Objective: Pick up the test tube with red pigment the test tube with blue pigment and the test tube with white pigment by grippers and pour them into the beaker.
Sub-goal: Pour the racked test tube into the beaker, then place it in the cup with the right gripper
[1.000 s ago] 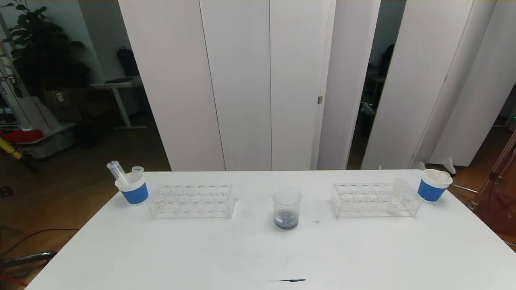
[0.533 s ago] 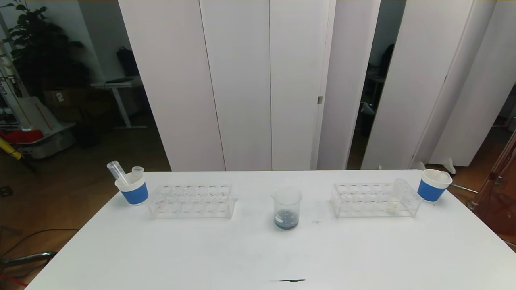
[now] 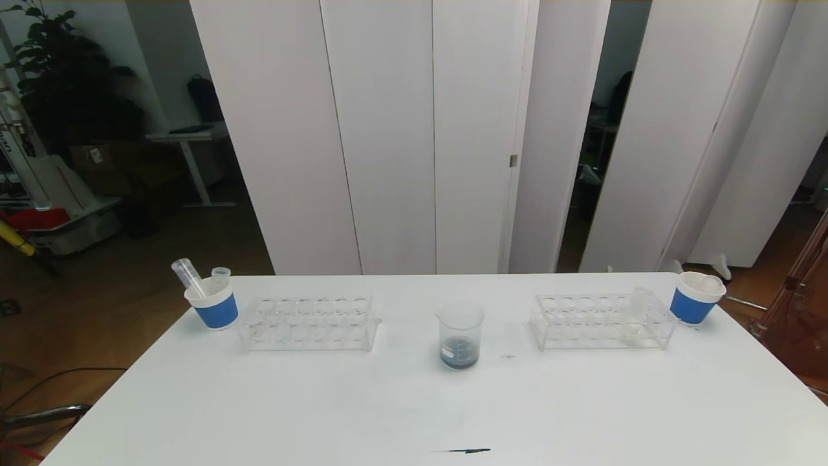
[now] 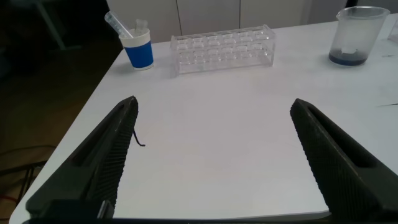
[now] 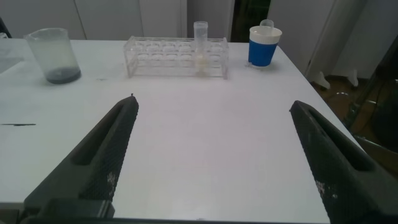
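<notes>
Beaker [image 3: 460, 336] unmoved since earlier, left gripper [image 4: 214, 155] and right gripper [image 5: 214, 155] jaws wide apart, empty.

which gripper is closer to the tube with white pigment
Right. The test tube with white pigment stands in the rack on the robot's right, ahead of the open right gripper. The left gripper faces the other rack, left of the beaker.

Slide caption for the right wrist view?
Open right gripper faces rack holding white-pigment tube; beaker to the left.
</notes>
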`<action>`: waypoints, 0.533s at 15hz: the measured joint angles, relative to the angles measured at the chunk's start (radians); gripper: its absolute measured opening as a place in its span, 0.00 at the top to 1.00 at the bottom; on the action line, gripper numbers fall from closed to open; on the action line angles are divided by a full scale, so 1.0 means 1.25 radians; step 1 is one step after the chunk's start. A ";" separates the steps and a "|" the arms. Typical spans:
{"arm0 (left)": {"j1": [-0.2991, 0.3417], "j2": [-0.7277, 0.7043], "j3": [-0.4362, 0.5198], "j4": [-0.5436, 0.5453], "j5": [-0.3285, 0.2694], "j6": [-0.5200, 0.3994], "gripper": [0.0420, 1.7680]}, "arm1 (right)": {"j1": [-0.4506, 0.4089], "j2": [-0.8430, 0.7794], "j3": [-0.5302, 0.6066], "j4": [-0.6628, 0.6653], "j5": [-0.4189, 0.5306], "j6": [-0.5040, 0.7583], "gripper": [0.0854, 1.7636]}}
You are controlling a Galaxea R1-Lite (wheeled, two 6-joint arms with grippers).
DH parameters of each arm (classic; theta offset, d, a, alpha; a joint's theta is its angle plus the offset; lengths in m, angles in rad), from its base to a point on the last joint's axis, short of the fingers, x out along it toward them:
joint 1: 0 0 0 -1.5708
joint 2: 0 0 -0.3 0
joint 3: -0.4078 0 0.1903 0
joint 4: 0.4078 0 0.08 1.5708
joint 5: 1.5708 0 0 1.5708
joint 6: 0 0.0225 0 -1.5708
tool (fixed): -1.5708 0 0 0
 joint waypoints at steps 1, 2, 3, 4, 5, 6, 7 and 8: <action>0.000 0.000 0.000 0.000 0.000 0.000 0.01 | 0.000 0.000 0.000 0.000 0.000 0.000 0.01; 0.000 0.000 0.000 0.000 0.000 0.000 0.01 | 0.000 0.000 0.000 0.000 0.000 0.000 0.01; 0.000 0.000 0.000 0.000 0.000 0.000 0.01 | 0.000 0.000 0.000 0.000 0.000 0.000 0.01; 0.000 0.000 0.000 0.000 0.000 0.000 0.01 | 0.000 0.000 0.000 0.000 0.000 0.000 0.01; 0.000 0.000 0.000 0.000 0.000 0.000 0.01 | 0.000 0.000 0.000 0.000 0.000 0.000 0.01; 0.000 0.000 0.000 0.000 0.000 0.000 0.01 | 0.000 0.000 0.000 0.000 0.000 -0.001 0.01; 0.000 0.000 0.000 0.000 0.000 0.000 0.01 | 0.000 0.000 0.000 0.000 0.000 -0.001 0.01; 0.000 0.000 0.000 0.000 0.000 0.000 0.01 | 0.000 0.000 0.000 0.000 0.000 0.000 0.01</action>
